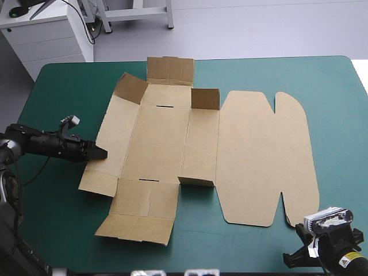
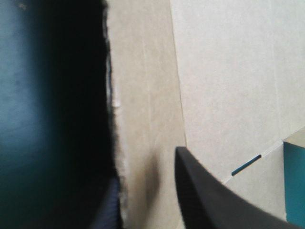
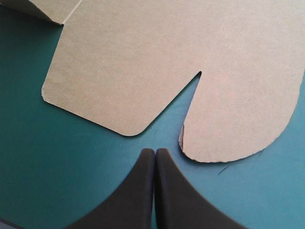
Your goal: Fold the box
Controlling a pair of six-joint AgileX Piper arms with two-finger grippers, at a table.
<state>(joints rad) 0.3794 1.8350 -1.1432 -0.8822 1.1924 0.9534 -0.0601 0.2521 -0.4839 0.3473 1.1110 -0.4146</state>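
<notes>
The brown box (image 1: 201,144) lies as a cut sheet across the middle of the teal-green table, its wide lid panel (image 1: 267,155) flat toward the right. Small flaps stand raised at its far side (image 1: 205,99) and near side (image 1: 195,181). My left gripper (image 1: 99,153) reaches in low from the left and is opening at the box's left edge (image 2: 116,143); one black finger (image 2: 209,195) lies over the board, the other sits mostly hidden under it. My right gripper (image 1: 299,228) (image 3: 155,153) is shut and holds nothing, just short of the notch in the lid's near edge (image 3: 198,76).
Bare teal-green cover (image 1: 63,218) shows at the front left and along the right edge (image 1: 345,144). A white cabinet (image 1: 52,34) stands beyond the table's far left corner.
</notes>
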